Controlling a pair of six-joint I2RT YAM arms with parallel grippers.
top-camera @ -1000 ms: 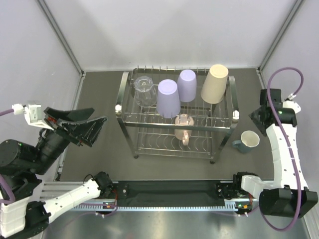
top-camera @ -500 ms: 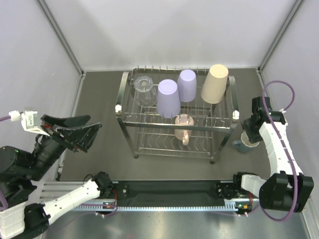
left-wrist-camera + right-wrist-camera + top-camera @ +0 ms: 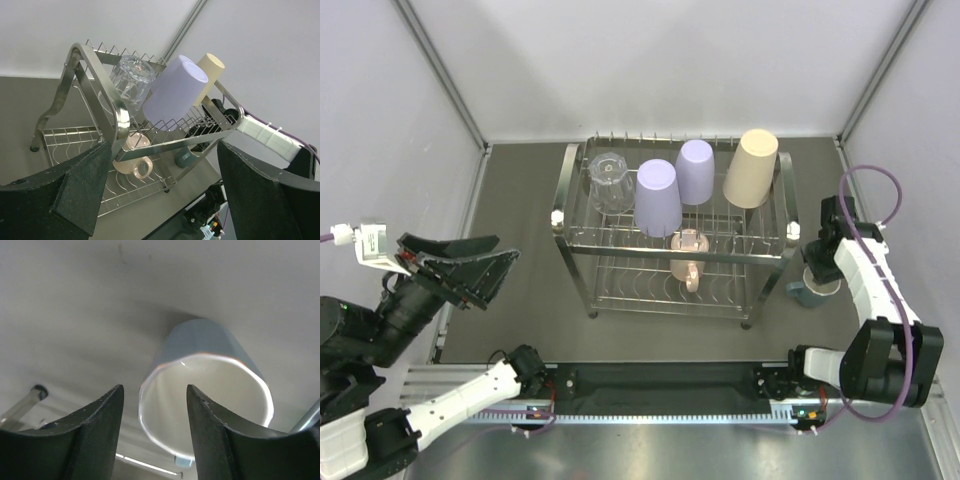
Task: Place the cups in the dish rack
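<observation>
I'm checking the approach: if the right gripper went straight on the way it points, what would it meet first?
The right gripper would most likely meet the teal mug first: its rim lines up with the gap between the open fingers. Depth is hard to judge.

5 cups (image 3: 656, 197) in rack (image 3: 566, 180), mug (image 3: 806, 294) on table (image 3: 520, 190) to R

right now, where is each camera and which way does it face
Top: above and behind the arms, looking down on the rack and mug; both arms show.
Left wrist: left of the rack, looking sideways across it; left gripper open, its fingers frame the view.
Right wrist: just over the mug, looking down into it; right gripper fingers straddle its rim.
Shared: top and left wrist both show the rack; the mug is in all three.
</observation>
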